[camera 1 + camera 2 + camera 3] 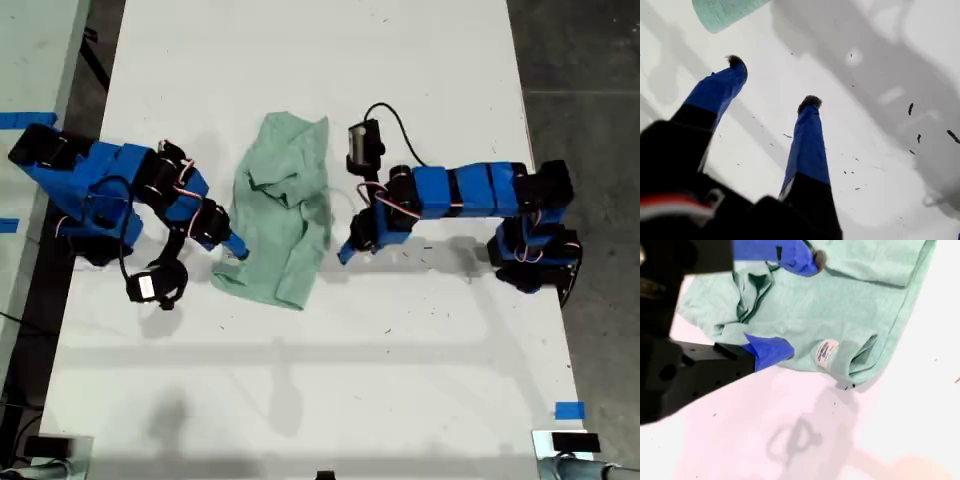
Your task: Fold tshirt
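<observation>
Tshirt [722, 12] cut by first wrist edge.

One crumpled tshirt [278, 208] is seen, sitting on one white table [400, 360]. Two blue arms are counted, so two grippers: first gripper [345, 256], second gripper [236, 250]. Blue tape: one piece [569, 410] spotted on the table.

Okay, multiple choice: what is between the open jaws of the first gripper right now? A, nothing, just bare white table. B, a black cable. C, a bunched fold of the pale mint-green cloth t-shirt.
A: in the first wrist view my first gripper stands open over the bare white table, and the pale mint-green cloth t-shirt lies beyond the fingertips, untouched.
</observation>
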Controlling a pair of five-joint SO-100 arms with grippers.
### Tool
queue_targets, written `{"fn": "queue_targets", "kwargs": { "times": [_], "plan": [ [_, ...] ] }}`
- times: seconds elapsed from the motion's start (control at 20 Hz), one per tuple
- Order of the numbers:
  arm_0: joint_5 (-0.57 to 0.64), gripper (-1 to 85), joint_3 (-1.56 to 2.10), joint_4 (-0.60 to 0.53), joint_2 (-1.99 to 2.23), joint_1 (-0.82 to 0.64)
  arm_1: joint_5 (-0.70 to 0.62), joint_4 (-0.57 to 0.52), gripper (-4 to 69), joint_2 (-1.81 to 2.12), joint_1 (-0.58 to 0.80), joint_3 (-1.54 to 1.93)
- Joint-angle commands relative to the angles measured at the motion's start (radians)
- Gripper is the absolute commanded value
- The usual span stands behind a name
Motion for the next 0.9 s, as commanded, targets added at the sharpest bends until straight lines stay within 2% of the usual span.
{"fn": "queue_targets", "kwargs": {
  "times": [0.0, 0.1, 0.25, 0.45, 0.75, 0.85],
  "plan": [
    [-0.060, 22.6, 0.149, -0.002, 0.202, -0.005, 0.051, 0.012, 27.3, 0.018, -0.044, -0.176],
    [-0.066, 23.0, 0.233, -0.052, 0.245, -0.012, 0.071, -0.017, 28.8, -0.067, -0.067, -0.281],
    [-0.046, 22.9, 0.353, -0.209, 0.270, -0.028, 0.087, -0.066, 28.5, -0.227, -0.092, -0.439],
    [-0.020, 23.1, 0.502, -0.330, 0.265, -0.052, 0.100, -0.202, 27.5, -0.342, -0.112, -0.486],
    [0.020, 23.5, 0.699, -0.494, 0.244, -0.071, 0.092, -0.298, 26.9, -0.488, -0.120, -0.568],
    [0.051, 23.4, 0.689, -0.514, 0.164, -0.077, 0.086, -0.319, 26.2, -0.528, -0.115, -0.569]
  ]
}}
